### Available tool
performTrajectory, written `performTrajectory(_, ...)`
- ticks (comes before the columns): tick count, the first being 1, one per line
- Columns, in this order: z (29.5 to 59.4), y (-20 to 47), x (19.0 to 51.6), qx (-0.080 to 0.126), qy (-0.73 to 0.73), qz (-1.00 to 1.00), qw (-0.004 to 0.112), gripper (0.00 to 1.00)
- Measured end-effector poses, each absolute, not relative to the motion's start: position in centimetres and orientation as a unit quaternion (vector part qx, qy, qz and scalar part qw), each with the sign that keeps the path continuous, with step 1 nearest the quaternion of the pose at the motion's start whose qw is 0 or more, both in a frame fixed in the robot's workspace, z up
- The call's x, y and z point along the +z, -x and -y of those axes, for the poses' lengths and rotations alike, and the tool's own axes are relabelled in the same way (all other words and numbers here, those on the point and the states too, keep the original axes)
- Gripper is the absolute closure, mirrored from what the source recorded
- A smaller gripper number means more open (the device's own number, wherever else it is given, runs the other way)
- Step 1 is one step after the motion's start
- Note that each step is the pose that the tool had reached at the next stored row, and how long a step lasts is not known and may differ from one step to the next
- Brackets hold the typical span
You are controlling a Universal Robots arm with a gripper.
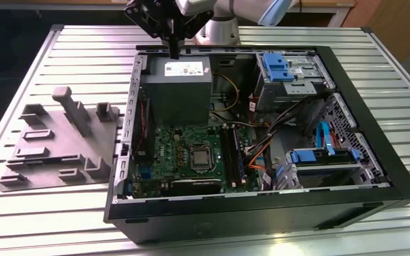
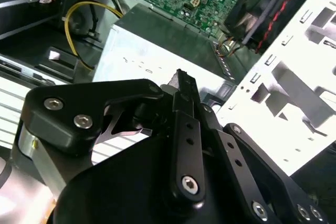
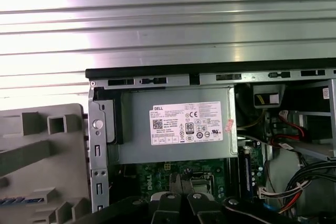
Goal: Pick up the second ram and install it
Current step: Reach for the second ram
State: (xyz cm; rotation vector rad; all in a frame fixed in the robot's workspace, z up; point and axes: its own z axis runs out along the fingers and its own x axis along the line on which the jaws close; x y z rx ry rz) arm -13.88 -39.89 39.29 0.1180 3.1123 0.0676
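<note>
Gripper: one gripper (image 1: 174, 53) hangs high over the far edge of the open computer case (image 1: 262, 216). I judge this a height that keeps it clear of the metal walls.
Fingers: there are two fingers (image 2: 186, 129), pressed together with no gap showing. Nothing long sticks out from between them in any view, so they look closed on nothing.
Memory stick: I cannot tell its place for sure. In the first wrist view a thin bluish strip (image 3: 21, 201) lies in a tray pocket, well off to the side of the fingers, and that may be it.
Tray: one grey tray (image 1: 55, 154) sits outside the case, well apart from the fingers. Its pockets and upright tabs seem made to hold parts steady for a grasp from above.
Power supply: one grey box (image 1: 178, 88) sits directly under the fingertips, apart from them.
Circuit board: one green board (image 1: 183, 149) lies beyond the power supply, further from the fingers.
Slots: long black slots (image 1: 235, 154) run along the board beside the chip socket, well away from the fingertips. I cannot count them or tell whether any is filled.
Case position: it lies on its side with the cover off, likely so the slots face up towards the fingers.
Table: one slatted metal table (image 1: 48, 213) carries both the case and the tray.
</note>
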Motion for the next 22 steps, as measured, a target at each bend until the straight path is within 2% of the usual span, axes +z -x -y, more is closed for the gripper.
performTrajectory(22,39.9,19.7,38.9,0.022,-0.038,-0.999,0.014,0.90)
